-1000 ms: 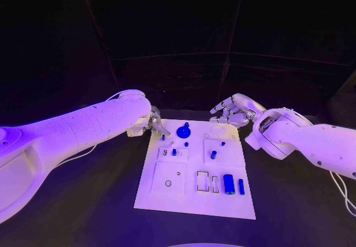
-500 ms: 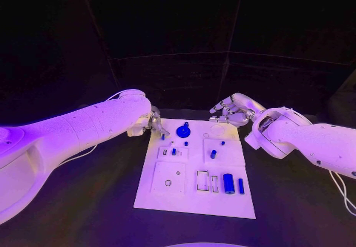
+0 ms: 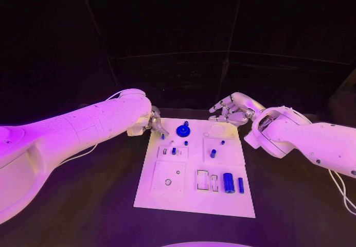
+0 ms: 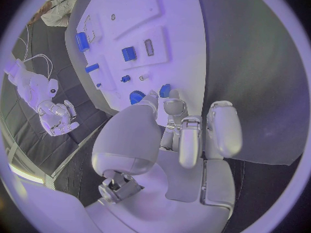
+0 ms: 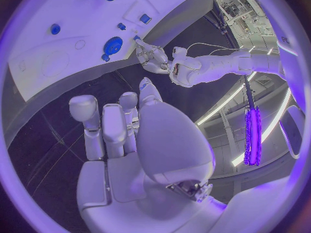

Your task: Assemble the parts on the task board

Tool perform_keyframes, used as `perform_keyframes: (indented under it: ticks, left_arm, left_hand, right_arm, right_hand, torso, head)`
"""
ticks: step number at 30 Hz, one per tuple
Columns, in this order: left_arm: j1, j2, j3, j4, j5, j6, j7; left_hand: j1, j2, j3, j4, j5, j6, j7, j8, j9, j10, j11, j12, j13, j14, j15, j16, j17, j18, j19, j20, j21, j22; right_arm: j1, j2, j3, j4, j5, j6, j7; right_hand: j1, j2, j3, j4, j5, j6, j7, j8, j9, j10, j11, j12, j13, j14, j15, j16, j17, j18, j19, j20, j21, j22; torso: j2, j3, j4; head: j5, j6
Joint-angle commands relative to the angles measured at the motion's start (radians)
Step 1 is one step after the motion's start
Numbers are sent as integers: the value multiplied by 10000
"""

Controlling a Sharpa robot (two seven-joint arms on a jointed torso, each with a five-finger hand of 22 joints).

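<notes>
Left hand (image 3: 154, 125) at task board (image 3: 167, 193) far-left corner, fingers open at small blue part (image 4: 165, 90); right hand (image 3: 232, 112) spread, empty, beyond far-right corner

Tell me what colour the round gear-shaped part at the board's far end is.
Blue: the gear-shaped part shows best in the right wrist view.

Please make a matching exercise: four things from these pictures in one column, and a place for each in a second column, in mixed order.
Things:
1. round blue gear-like part
2. large blue cylinder part
3. left hand
4. right hand

Places:
A. at the white task board's far left corner
B. beyond its far right corner
C. near its far edge
D. near its front right

Pairs: 1-C, 2-D, 3-A, 4-B
</notes>
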Motion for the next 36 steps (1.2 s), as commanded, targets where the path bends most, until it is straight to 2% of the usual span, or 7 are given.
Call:
perform_keyframes:
  ticks: [1, 15, 20, 22, 24, 29, 36]
  left_arm:
    - [14, 15, 4, 9, -58, 2, 25]
    - [14, 36, 5, -3, -6, 284, 368]
    - [15, 12, 5, -18, 394, 226, 405]
    - [16, -24, 5, 16, 466, 183, 438]
    - [16, -73, 5, 72, 542, 78, 478]
    - [31, -250, 7, 275, 930, -211, 653]
    - [116, -808, 7, 1040, 1886, -924, 940]
  left_hand:
    - [263, 96, 66, -74, 8, 111, -4, 70, -26, 82, -18, 65, 4, 1039, -40, 31, 2634, -31, 82, -24, 27, 14]
    - [1633, 626, 1037, -840, 2, 107, -99, 17, -183, 65, -107, -15, -94, 1039, -101, 31, 2634, -29, 66, -83, -10, 36]
    - [2174, 704, 2072, -1283, 37, -19, -59, -78, -287, 14, -87, -125, -191, 1039, -107, 31, 2634, -25, 57, -100, -32, 49]
    - [2236, 582, 2615, -1421, 95, -53, -16, -81, -305, -20, -65, -193, -254, 1039, -79, 31, 2634, -27, 53, -86, -42, 54]
    - [1841, 213, 3609, -1390, 85, -12, 70, -5, -302, 26, 2, -227, -312, 1039, -13, 31, 2634, -27, 54, -47, -50, 77]
    - [1348, -385, 4930, -1634, 299, -43, 44, 167, -241, 96, -27, -214, -349, 1039, -34, 31, 2634, -23, 63, -33, -60, 114]
    - [881, -811, 5776, -1921, 962, 26, -32, 403, -136, 255, -72, -118, -270, 1039, -70, 31, 2634, -25, 77, -54, -72, 143]
  right_arm:
    - [21, 8, 5, 15, -28, 56, 55]
    - [21, 21, 6, 13, -28, 63, 56]
    - [21, 13, 6, 14, -28, 64, 56]
    - [21, 7, 6, 14, -28, 64, 52]
    - [21, 1, 6, 15, -28, 61, 49]
    - [22, -10, 6, 7, -28, 54, 45]
    - [22, -33, 6, 5, -28, 52, 26]
  right_hand:
    - [-20, 30, -58, 10, 36, 84, -17, 49, -10, -45, -2, 12, 15, 77, -53, -40, 18, 195, -69, -8, -37, -13]
    - [-15, 42, -58, 13, 47, 87, -17, 51, -9, -40, -3, 18, 19, 79, -54, -50, 11, 195, -65, -9, -40, -16]
    - [-15, 42, -58, 13, 47, 87, -17, 51, -9, -40, -3, 18, 19, 79, -54, -50, 11, 195, -65, -9, -40, -16]
    - [-15, 42, -58, 13, 47, 87, -17, 51, -9, -40, -3, 18, 19, 79, -54, -50, 11, 195, -65, -9, -40, -16]
    - [-15, 42, -58, 13, 47, 87, -17, 51, -9, -40, -3, 18, 19, 79, -54, -50, 11, 195, -65, -9, -40, -16]
    - [-20, 57, -60, 23, 61, 90, -16, 53, -9, -30, -3, 34, 32, 85, -55, -41, 27, 194, -58, -10, -40, -12]
    - [-38, 80, -74, 54, 157, 104, -18, 61, -7, -33, -4, 27, 21, 93, -56, -49, 34, 194, -47, -13, -49, -18]
  torso:
    - [1, 1, 6]
    - [-5, 1, 6]
    - [-6, 0, 15]
    - [-8, -1, 14]
    - [-6, 8, 11]
    - [-6, 10, 26]
    - [-15, 15, 50]
  head:
    - [-6, -2]
    - [23, -12]
    - [-15, -34]
    - [3, -48]
    - [8, -43]
    - [-9, -42]
    - [9, -35]
